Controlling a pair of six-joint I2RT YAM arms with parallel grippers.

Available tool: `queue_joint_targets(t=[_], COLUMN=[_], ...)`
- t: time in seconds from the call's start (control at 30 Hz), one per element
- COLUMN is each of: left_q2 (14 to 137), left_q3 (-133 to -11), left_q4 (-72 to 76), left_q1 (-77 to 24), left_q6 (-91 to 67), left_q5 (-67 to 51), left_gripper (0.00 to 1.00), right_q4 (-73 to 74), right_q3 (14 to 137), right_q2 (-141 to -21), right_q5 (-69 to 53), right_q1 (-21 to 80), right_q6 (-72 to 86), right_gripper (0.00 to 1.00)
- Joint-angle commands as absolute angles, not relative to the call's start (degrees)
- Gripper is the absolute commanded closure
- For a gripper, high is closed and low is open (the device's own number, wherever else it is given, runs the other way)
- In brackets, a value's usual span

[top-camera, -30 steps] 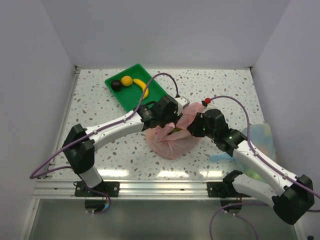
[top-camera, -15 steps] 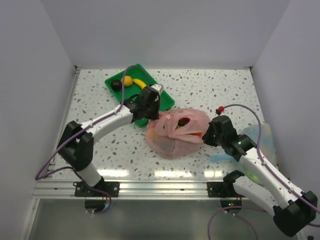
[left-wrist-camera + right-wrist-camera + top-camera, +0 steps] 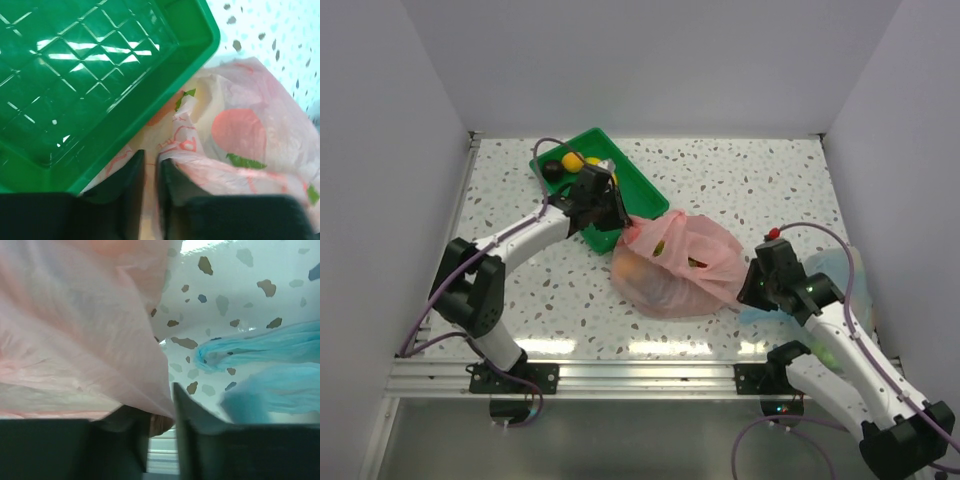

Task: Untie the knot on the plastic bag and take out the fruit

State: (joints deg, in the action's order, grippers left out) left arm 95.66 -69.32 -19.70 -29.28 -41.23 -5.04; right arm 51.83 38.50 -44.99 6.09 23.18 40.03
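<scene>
The pink plastic bag (image 3: 692, 280) lies mid-table, stretched sideways between my two grippers, its mouth drawn nearly shut. No tied knot shows. Fruit shows through the film: an orange one (image 3: 638, 272) at the left and small yellow and green pieces near the top. My left gripper (image 3: 623, 222) is shut on the bag's left edge next to the green tray; in the left wrist view (image 3: 151, 167) thin pink film (image 3: 240, 130) runs between its fingers. My right gripper (image 3: 744, 290) holds the bag's right edge; in the right wrist view (image 3: 161, 415) pink film (image 3: 75, 315) enters between its fingers.
The green tray (image 3: 642, 192) stands at the back left, touching the bag, and holds a near-black round fruit (image 3: 551, 171), a yellow fruit (image 3: 573, 160) and a banana (image 3: 601, 166); it also fills the upper left of the left wrist view (image 3: 100, 75). A pale blue bag (image 3: 847, 268) lies at the right, seen also in the right wrist view (image 3: 270, 345).
The grippers have moved apart, the left toward the tray and the right toward the near right. The bag has been pulled from a bunched shape into a wide, taut one.
</scene>
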Motion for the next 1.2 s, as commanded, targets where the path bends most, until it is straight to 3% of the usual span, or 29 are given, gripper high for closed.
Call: queue_joint_targets(t=[0.0, 0.03, 0.1, 0.13, 0.2, 0.27, 0.47, 0.67, 0.8, 0.97, 1.07, 1.17], left_q2=[91.16, 88.18, 83.79, 82.45, 78.6, 76.3, 72.86, 80.31, 85.32, 86.05, 83.94, 81.31], left_q3=[-66.46, -65.92, -65.04, -65.04, -65.39, -65.91, -72.93, -89.09, -92.64, -86.06, -75.11, -66.14], left_q4=[-13.01, -12.75, -13.36, -14.06, -17.38, -19.06, -24.16, -25.22, -26.45, -27.51, -26.81, -25.4], left_q1=[-29.44, -29.53, -29.71, -29.88, -30.14, -30.32, -31.37, -40.49, -45.33, -49.56, -50.97, -52.29], left_q6=[-41.84, -40.88, -39.91, -39.03, -37.63, -36.66, -32.0, -25.67, -21.63, -16.35, -16.52, -17.22], left_q5=[-11.25, -11.08, -10.55, -9.76, -8.1, -6.86, -2.64, -0.97, -2.28, -2.81, -4.21, -4.83], left_gripper=[0.67, 0.51, 0.33, 0.19, 0.09, 0.06, 0.03, 0.07, 0.13, 0.26, 0.35, 0.37], right_q4=[52.39, 52.38, 53.26, 53.52, 54.66, 54.84, 51.25, 43.69, 42.81, 40.52, 38.76, 37.18], right_q3=[45.33, 48.57, 52.36, 56.04, 61.49, 64.59, 71.63, 72.16, 71.72, 68.56, 65.66, 63.11], right_q2=[-45.44, -45.87, -47.46, -48.07, -49.91, -50.18, -57.64, -65.12, -69.69, -73.03, -74.88, -76.72], right_q5=[3.0, 2.21, 1.15, 0.71, 0.79, 0.88, -2.72, -7.37, -10.2, -10.28, -9.84, -9.93], right_q1=[22.94, 22.94, 22.94, 22.94, 23.03, 23.03, 23.03, 23.03, 23.73, 24.87, 24.96, 25.05], right_q6=[33.33, 31.92, 28.31, 27.08, 22.79, 20.68, 14.25, 13.27, 12.13, 11.25, 11.95, 12.04], right_gripper=[0.67, 0.6, 0.48, 0.37, 0.26, 0.2, 0.05, 0.01, 0.01, 0.01, 0.01, 0.01])
